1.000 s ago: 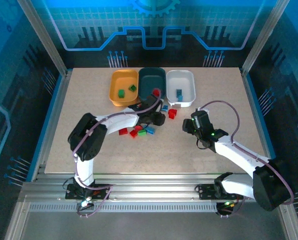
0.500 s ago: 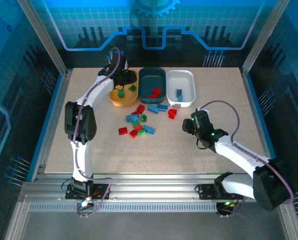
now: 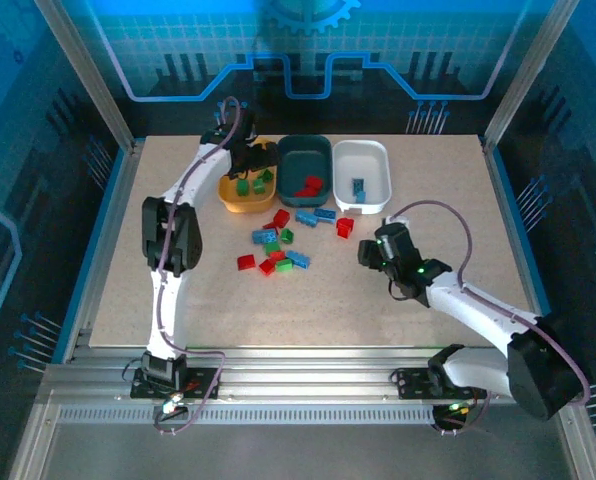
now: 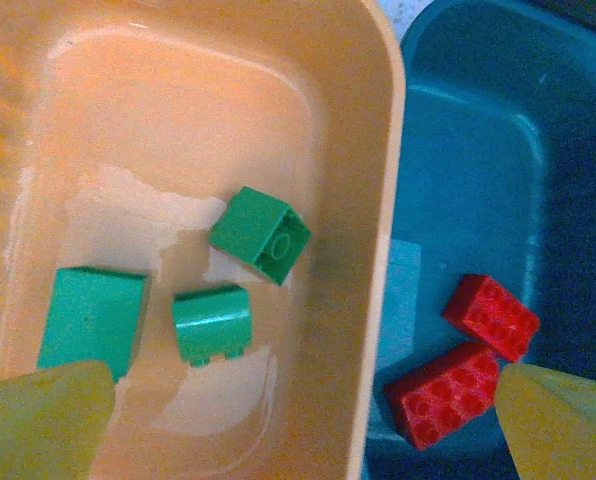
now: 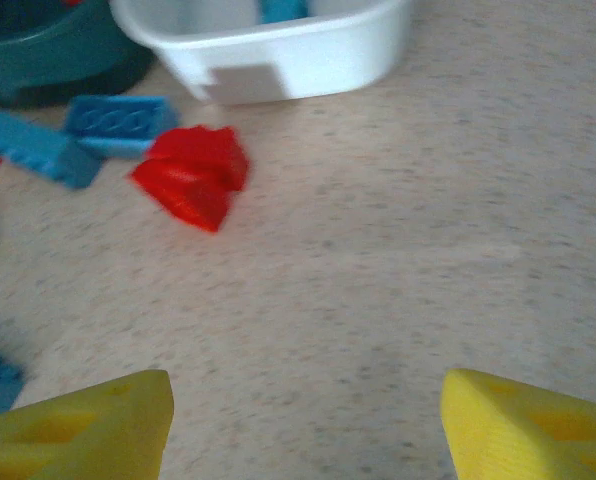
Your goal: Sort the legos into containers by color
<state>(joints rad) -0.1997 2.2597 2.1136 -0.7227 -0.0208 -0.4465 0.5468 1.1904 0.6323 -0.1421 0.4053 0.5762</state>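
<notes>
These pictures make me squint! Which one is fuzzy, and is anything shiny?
Right wrist view: fuzzy, the red brick and white tub look soft. Left wrist view: sharper, with pale shiny patches on the floor of the orange-yellow tub. Top external view: clear, evenly lit table.

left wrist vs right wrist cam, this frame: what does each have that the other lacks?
Left wrist: looks down into the orange-yellow tub holding three green legos, plus two red legos inside the teal tub.
Right wrist: the white tub with a blue lego in it, a red lego and two blue legos loose on the table.
Shared: the teal tub; left claw and right claw both open, nothing held.
</notes>
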